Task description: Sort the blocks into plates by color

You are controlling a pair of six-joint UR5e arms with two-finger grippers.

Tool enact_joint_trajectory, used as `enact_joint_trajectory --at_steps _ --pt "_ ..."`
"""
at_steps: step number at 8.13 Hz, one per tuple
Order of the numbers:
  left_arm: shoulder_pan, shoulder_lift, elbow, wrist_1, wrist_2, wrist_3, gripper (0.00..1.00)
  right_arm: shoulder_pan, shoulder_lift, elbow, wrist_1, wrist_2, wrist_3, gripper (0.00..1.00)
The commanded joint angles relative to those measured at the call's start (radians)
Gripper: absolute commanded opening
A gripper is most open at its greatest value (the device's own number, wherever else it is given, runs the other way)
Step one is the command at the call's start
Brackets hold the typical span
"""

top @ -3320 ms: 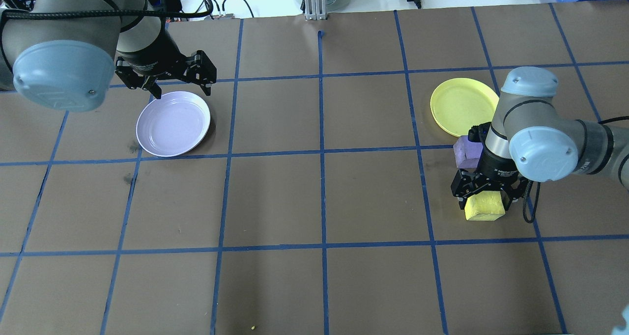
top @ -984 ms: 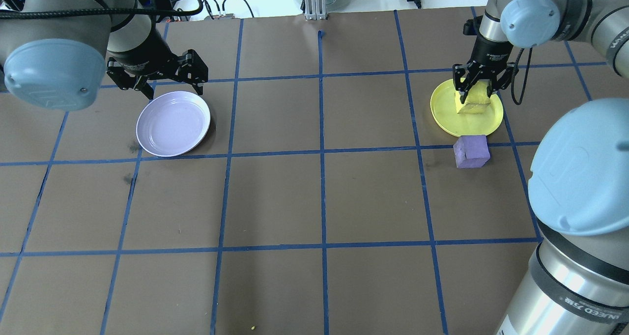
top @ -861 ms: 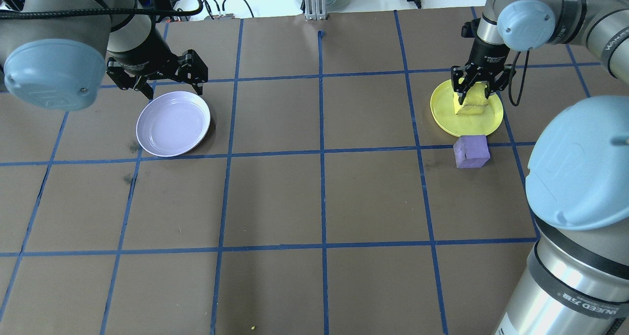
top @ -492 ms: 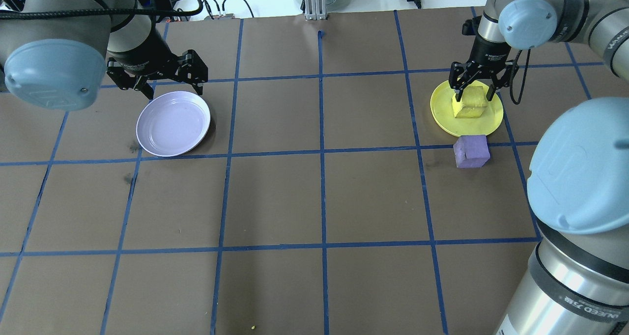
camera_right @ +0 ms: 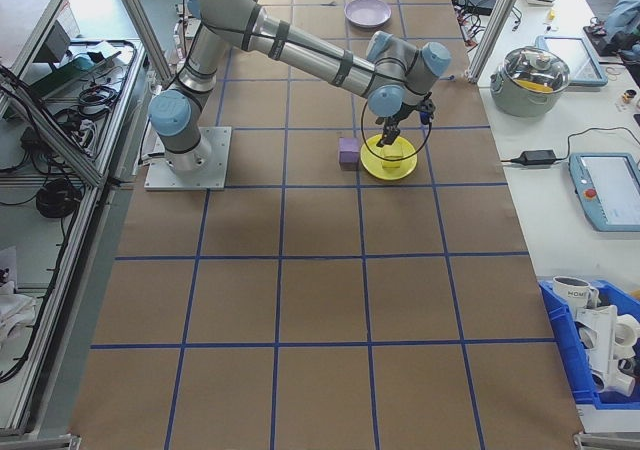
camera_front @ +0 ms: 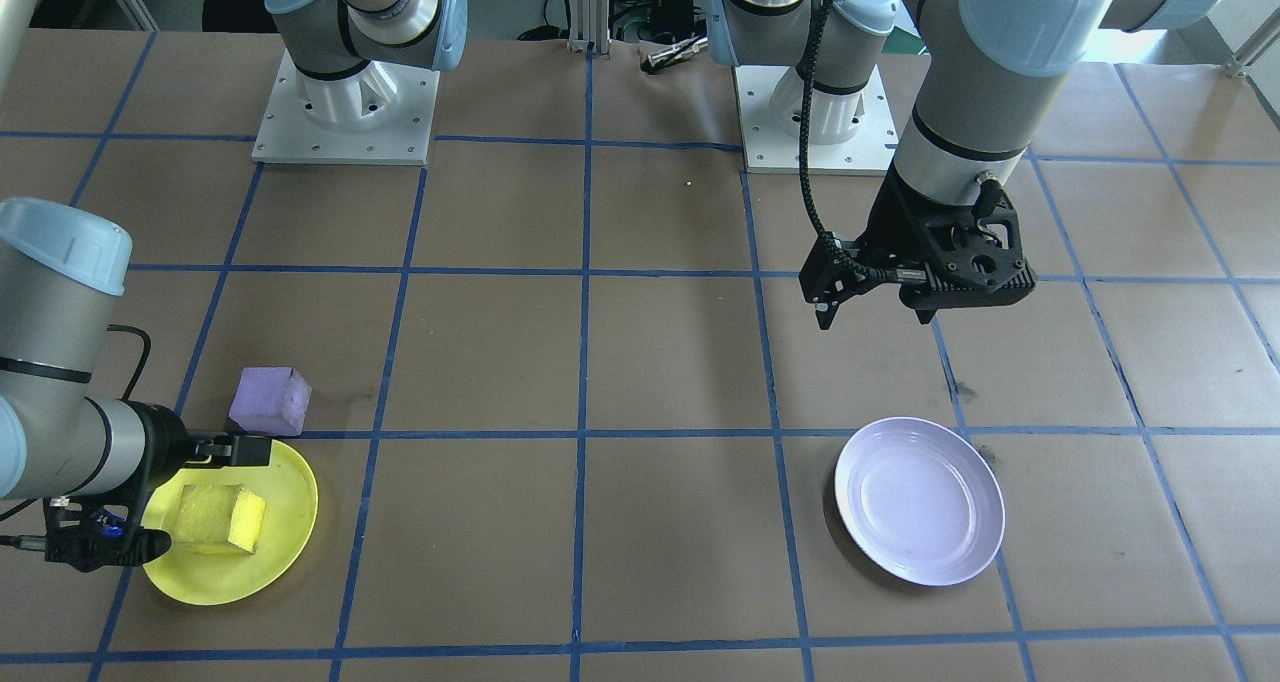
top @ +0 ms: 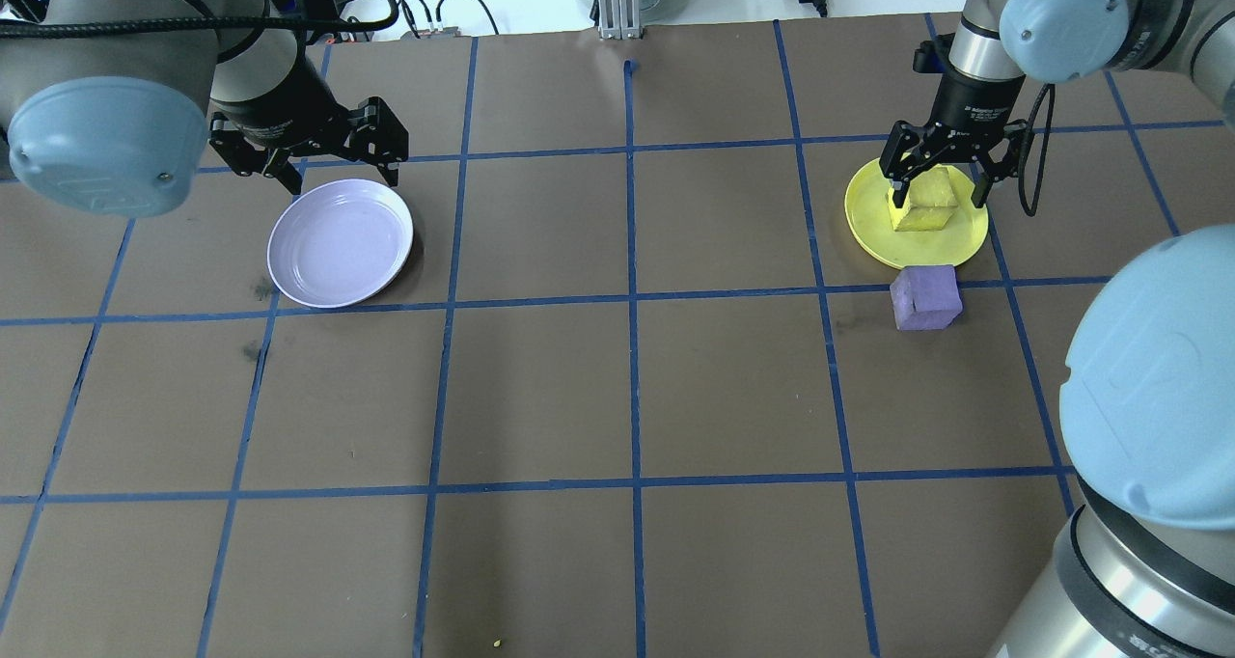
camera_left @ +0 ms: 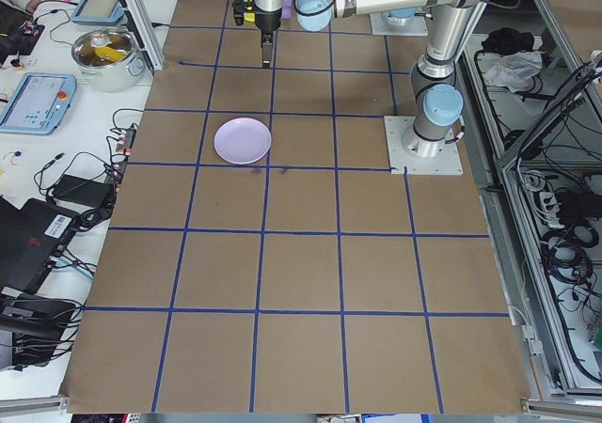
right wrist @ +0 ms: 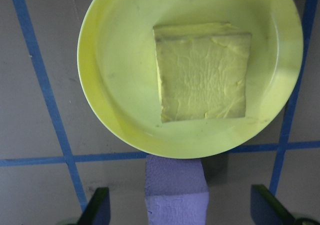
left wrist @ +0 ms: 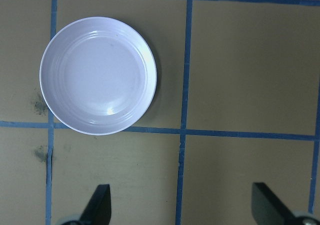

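Released and spread, right gripper (top: 944,178) hovers over the yellow block (top: 924,206) lying in the yellow plate (top: 873,232). At its 6 o'clock, overhead, the purple block (top: 925,297) touches the rim. Left gripper (top: 311,156), also open, hangs beside the lavender plate (top: 340,243).

You see brown table top (top: 540,388) gridded by blue tape lines (top: 632,291). At 12 o'clock, white bench, cables (top: 463,7). Side benches: steel pot (camera_right: 538,74), tablets (camera_right: 608,188), blue bin (camera_right: 600,355) with mugs.
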Motion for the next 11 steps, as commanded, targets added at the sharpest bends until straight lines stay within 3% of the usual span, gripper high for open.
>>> enact_joint_trajectory --at_steps 1,3,5,6,7,8,10,11 --pt "0.001 0.000 0.000 0.000 0.000 0.000 1.00 0.001 -0.079 0.228 -0.197 -0.010 -0.012 1.00" --pt "0.002 0.000 0.000 0.000 0.000 0.000 1.00 0.001 -0.079 0.328 -0.293 -0.034 -0.018 1.00" --pt "0.002 0.000 0.000 0.000 0.000 0.000 1.00 0.001 -0.077 0.356 -0.277 -0.027 -0.015 1.00" --pt "0.002 0.000 0.000 0.000 0.000 0.000 1.00 0.001 -0.082 0.367 -0.277 -0.034 -0.015 0.90" --pt "0.002 0.000 0.002 0.000 0.000 0.000 1.00 0.001 -0.085 0.370 -0.277 -0.037 -0.013 0.54" --pt "0.002 0.000 0.000 0.000 0.000 0.000 1.00 0.001 -0.097 0.369 -0.277 -0.039 -0.012 0.40" --pt "0.002 -0.002 0.000 0.000 0.000 0.000 1.00 0.022 -0.158 0.367 -0.198 -0.022 0.037 0.41" --pt "0.002 -0.002 0.002 0.002 0.000 0.000 1.00 0.077 -0.186 0.364 -0.161 0.014 0.092 0.43"
